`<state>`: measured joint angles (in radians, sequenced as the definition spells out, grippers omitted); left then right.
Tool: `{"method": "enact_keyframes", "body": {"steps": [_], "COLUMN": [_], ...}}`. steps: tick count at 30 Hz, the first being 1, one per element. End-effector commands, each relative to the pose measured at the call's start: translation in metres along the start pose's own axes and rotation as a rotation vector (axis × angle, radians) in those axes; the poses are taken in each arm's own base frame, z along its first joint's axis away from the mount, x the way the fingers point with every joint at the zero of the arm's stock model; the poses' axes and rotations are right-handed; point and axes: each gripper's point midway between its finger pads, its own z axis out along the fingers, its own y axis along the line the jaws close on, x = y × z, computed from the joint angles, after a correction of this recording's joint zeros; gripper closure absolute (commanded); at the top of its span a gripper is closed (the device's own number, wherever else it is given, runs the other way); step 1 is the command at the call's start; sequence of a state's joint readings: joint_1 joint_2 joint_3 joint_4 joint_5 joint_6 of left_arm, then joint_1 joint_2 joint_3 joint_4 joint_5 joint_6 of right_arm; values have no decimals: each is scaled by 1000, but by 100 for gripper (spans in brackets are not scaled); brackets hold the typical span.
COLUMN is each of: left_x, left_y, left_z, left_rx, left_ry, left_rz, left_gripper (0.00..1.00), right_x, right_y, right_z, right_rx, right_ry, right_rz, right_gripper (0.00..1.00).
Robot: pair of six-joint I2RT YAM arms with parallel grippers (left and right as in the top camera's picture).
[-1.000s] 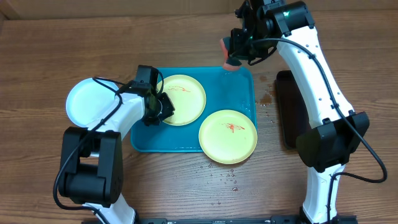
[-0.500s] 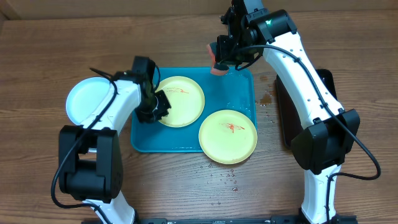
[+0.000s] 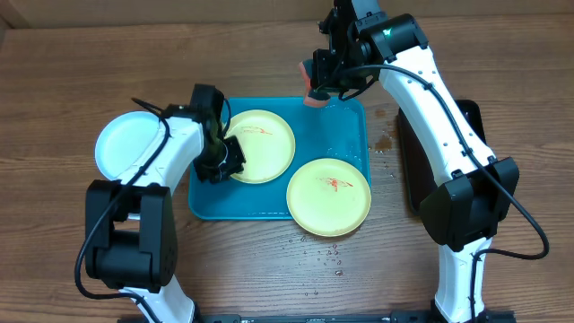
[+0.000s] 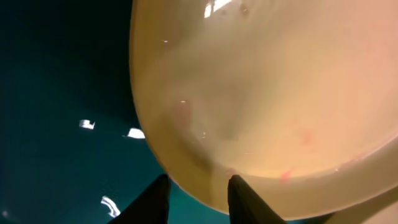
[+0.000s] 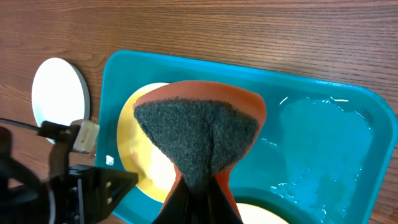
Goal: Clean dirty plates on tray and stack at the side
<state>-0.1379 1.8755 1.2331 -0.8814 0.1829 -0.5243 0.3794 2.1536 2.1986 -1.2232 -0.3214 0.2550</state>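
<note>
While the wooden worktop (image 3: 269,269) carries everything, the big turquoise tray (image 3: 341,126) lies in its middle, wet near its far right corner. A narrow black tray (image 3: 411,179) lies just beside it on the right.

One yellow-green plate (image 3: 265,148) lies flat in the far left part of the tray and has a small red smear. A second yellow-green plate (image 3: 328,196), also smeared red, sits at the near right, hanging a little over the tray's front rim. The pale plate (image 3: 126,148) lies on the worktop to the left of the tray.

An orange sponge (image 5: 199,130) with a dark scrubby side hangs over the tray's far edge, pinched tight in the right fingers (image 5: 224,208).

The left fingers (image 4: 157,202) stand a little apart at the first plate's left rim. I cannot tell if they grip it.
</note>
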Motion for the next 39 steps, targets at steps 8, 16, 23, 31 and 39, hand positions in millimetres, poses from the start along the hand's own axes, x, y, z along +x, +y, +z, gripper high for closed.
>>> {"method": "enact_keyframes", "body": {"steps": [8, 16, 23, 31, 39], "left_x": [-11, -32, -43, -48, -42], "left_y": [9, 16, 31, 42, 34], "left_z": [19, 15, 11, 9, 11], "left_rx": [-63, -124, -141, -143, -93], "left_ry": [-92, -180, -206, -209, -171], "left_rz": [-23, 171, 103, 72, 112], "left_gripper": [91, 96, 96, 96, 96], "right_x": [-2, 2, 22, 45, 74], "right_y": [-2, 4, -2, 6, 24], "right_z": [1, 6, 29, 61, 118], "right_rx": [5, 2, 21, 15, 79], "right_ry": [-8, 3, 64, 110, 120], "right_rz": [2, -62, -65, -94, -201], "right_gripper": [96, 96, 96, 96, 96]}}
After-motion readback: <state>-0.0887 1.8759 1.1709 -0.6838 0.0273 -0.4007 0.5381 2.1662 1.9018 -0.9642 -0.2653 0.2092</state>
